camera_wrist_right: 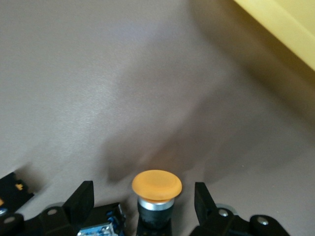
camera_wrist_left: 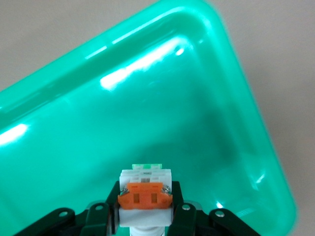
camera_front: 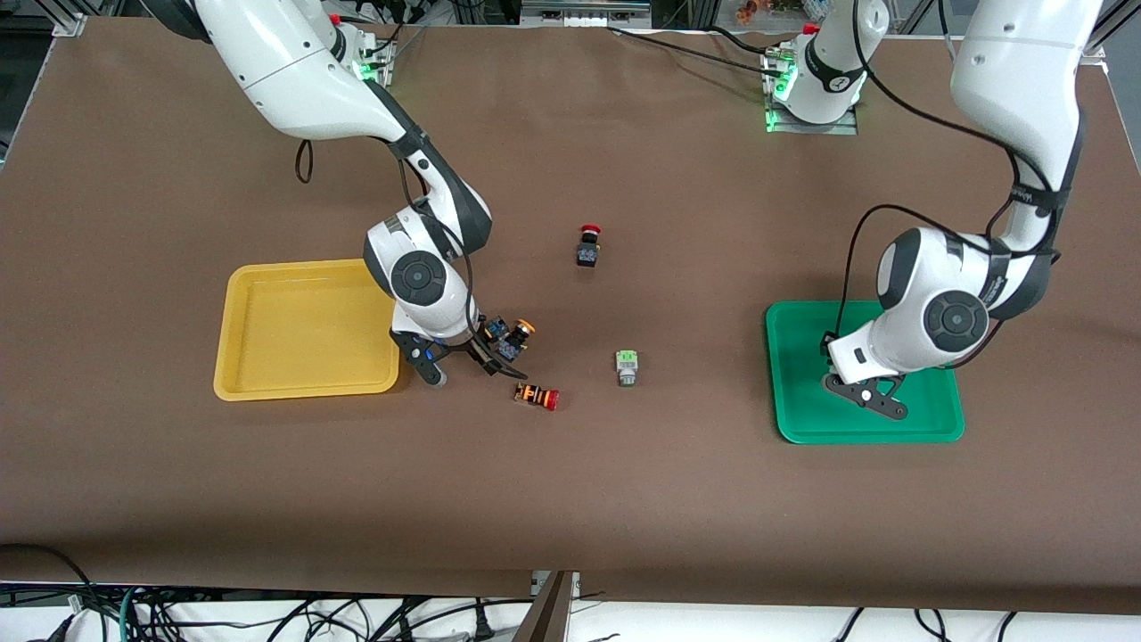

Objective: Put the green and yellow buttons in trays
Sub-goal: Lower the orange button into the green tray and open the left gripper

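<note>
Brown tabletop point(camera_front: 570, 499), stock as follows. Yellow tray point(camera_front: 233, 339): no button seen in it. Green tray point(camera_front: 793, 419): left tool point(camera_wrist_left: 145, 216) hangs over it, clenched on a whitish-grey button with orange part point(camera_wrist_left: 144, 195). Right tool point(camera_wrist_right: 139, 199) low beside the yellow tray, fingers point(camera_wrist_right: 81, 199) parted either side of a black yellow-capped button point(camera_wrist_right: 156, 184), not yet pinching; a second such button appears to lie touching it, largely hidden. Whitish-grey button with light-green part point(camera_front: 627, 366) lies loose mid-tabletop, at 3 o'clock from the right tool. Red-capped black button point(camera_front: 588, 245) and orange-striped button point(camera_front: 536, 396): not for sorting. Handling, by judgement: small, light, rigid plastic; round caps slippery, so grip across the flat sides of the body, below the cap.
</note>
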Tool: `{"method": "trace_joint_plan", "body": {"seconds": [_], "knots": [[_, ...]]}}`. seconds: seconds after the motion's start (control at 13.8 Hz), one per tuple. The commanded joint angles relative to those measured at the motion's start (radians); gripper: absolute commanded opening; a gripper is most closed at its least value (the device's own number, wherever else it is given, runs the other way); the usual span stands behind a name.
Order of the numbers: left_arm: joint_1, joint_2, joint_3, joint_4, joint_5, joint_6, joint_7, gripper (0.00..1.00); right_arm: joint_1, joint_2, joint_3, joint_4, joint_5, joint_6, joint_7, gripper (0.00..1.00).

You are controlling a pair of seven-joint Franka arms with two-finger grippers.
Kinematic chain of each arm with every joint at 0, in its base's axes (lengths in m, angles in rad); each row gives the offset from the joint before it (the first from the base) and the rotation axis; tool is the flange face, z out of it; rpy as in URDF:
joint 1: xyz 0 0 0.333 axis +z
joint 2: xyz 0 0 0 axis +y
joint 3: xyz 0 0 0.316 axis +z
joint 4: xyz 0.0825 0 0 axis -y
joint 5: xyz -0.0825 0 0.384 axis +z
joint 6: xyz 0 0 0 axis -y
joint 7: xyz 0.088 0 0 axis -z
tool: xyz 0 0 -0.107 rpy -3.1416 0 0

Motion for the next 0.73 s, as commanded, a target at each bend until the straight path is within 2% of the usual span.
{"method": "trace_joint_plan", "body": {"seconds": [0.0, 0.07, 0.29, 0.44, 0.58, 0.65], "knots": [[-0.002, 0.022, -0.016, 0.020, 0.022, 0.007, 0.019, 0.82, 0.011, -0.013, -0.008, -0.023, -0.022, 0.021, 0.029, 0.68], [0.002, 0.022, -0.016, 0.022, 0.021, 0.004, 0.018, 1.00, 0.011, -0.013, -0.008, -0.023, -0.022, 0.021, 0.030, 0.59], [-0.005, 0.001, -0.028, 0.032, 0.010, -0.015, 0.006, 1.00, 0.014, -0.012, -0.008, -0.025, -0.023, 0.021, 0.029, 0.36], [-0.005, -0.024, -0.096, 0.048, 0.004, -0.034, -0.014, 1.00, 0.014, -0.007, -0.008, -0.025, -0.023, 0.021, 0.029, 0.18], [-0.016, -0.024, -0.163, 0.124, -0.047, -0.078, -0.114, 1.00, 0.014, -0.010, -0.008, -0.022, -0.023, 0.021, 0.024, 0.03], [-0.034, -0.013, -0.177, 0.181, -0.077, -0.100, -0.176, 1.00, 0.012, -0.015, -0.008, -0.016, -0.023, 0.018, 0.014, 0.00]]}}
